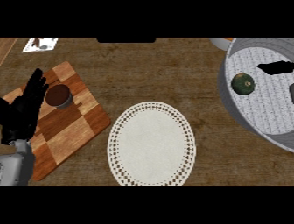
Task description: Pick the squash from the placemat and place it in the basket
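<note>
The dark green squash (243, 84) lies inside the grey basket (275, 131) at the right, on its white lining, near the left wall. My right hand (278, 68) hovers over the basket just right of and above the squash, fingers straight and apart from it; its grey forearm runs down the right edge. The white lace-edged placemat (151, 143) at centre has nothing on it. My left hand (22, 109) rests open, fingers up, over the left side of the counter.
A checkered wooden cutting board (72, 127) lies at the left with a dark brown round cup (59, 96) on it. A small white object (41, 44) sits at the top left. Wooden countertop surrounds the placemat.
</note>
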